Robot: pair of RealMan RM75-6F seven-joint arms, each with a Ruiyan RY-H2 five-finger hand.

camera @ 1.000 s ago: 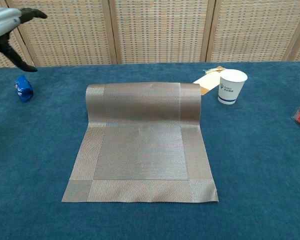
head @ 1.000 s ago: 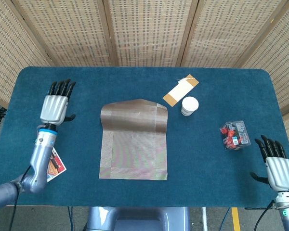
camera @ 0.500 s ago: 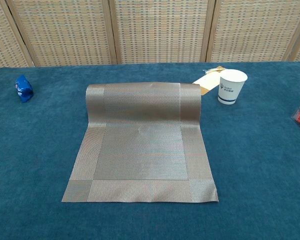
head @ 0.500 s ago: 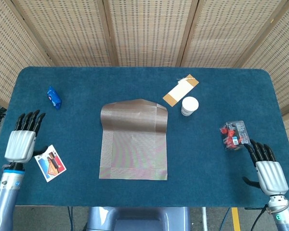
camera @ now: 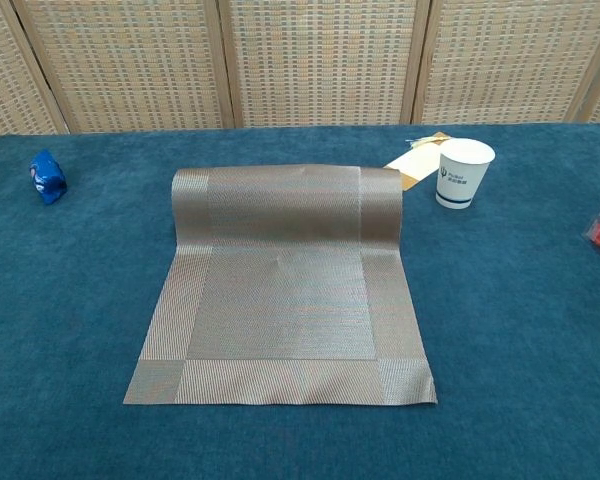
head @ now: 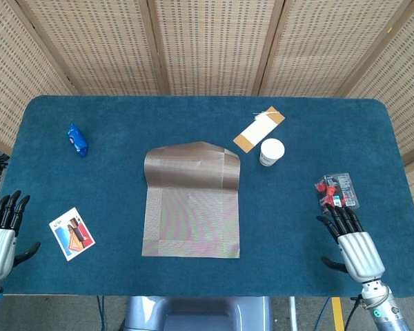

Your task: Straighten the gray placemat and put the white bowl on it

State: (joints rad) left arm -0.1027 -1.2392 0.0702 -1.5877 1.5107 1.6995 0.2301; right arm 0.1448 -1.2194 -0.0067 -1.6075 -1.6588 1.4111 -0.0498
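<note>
The gray placemat [head: 191,204] [camera: 285,295] lies in the middle of the blue table with its far end folded over toward me. A white paper cup [head: 271,152] [camera: 463,172], the only white vessel in view, stands upright off the mat's far right corner. My left hand [head: 0,233] hovers at the table's near left edge, fingers spread, holding nothing. My right hand [head: 353,243] is near the front right edge, fingers extended and empty, just below a plastic snack pack [head: 337,192]. Neither hand shows in the chest view.
A blue wrapper [head: 77,139] [camera: 48,176] lies at the far left. A picture card [head: 72,233] sits near the left front edge. A tan paper tag [head: 259,129] [camera: 416,162] lies behind the cup. Wicker screens stand behind the table.
My left hand has drawn back from the far left of the table to the near left edge, uncovering the blue wrapper. My right hand has shifted left toward the snack pack.
</note>
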